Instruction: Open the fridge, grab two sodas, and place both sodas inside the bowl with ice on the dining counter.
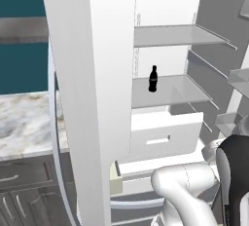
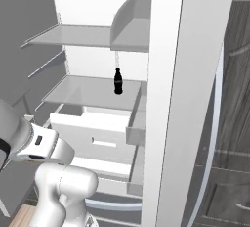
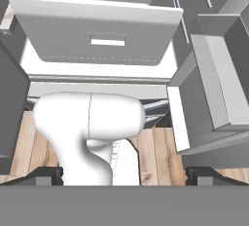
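The fridge (image 1: 97, 98) stands open in front of the robot, its white interior exposed, so the door-opening step looks done and fetching the drinks is the step in hand. One soda (image 1: 152, 79), a dark slim bottle, stands upright on the fridge's middle shelf (image 1: 175, 89), near the shelf's middle and well apart from anything else. A second soda cannot be made out. Above this shelf sits another bare shelf; directly below it a white drawer (image 1: 165, 137) with a slot handle is pulled partly out.

The robot's arm is folded low, beneath the drawer. In the hand view the hand (image 3: 124, 174) points down toward the fridge's base and a strip of wooden floor (image 3: 155, 157), fingertips spread wide and holding nothing.

The next move probably calls for lifting the hand well up to the middle shelf and reaching in over the drawer to close on the bottle without tipping it.

To the left of the fridge, a marble-topped kitchen counter (image 1: 26, 122) sits over dark cabinets against a teal wall.
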Robot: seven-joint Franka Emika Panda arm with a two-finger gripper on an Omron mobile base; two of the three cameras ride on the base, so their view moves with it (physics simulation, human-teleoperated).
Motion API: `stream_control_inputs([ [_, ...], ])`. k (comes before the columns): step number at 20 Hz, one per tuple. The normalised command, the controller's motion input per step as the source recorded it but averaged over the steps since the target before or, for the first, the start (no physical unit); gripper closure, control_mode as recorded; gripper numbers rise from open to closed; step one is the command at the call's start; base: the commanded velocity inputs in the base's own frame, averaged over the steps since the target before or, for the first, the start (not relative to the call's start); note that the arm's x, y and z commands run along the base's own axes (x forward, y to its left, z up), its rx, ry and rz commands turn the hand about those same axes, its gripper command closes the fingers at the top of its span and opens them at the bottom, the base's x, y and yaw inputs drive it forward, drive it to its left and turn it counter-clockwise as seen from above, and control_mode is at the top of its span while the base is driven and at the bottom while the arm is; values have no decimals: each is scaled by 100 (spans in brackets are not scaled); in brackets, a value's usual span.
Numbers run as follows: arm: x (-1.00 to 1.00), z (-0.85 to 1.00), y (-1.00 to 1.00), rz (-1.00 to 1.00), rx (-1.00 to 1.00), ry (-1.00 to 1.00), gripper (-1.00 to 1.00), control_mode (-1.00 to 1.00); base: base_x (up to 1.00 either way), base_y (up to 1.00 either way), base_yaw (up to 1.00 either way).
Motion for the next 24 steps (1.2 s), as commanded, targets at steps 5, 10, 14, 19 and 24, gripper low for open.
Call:
stream_control_inputs([
  [5,0,0,0,0,0,0,-100,100,18,-50,0],
  [10,0,0,0,0,0,0,-100,100,-5,-41,0],
  [14,0,0,0,0,0,0,-100,100,43,-4,0],
  [19,0,0,0,0,0,0,-100,100,73,7,1],
  [24,1,-2,0,0,0,0,-100,-100,47,7,0],
])
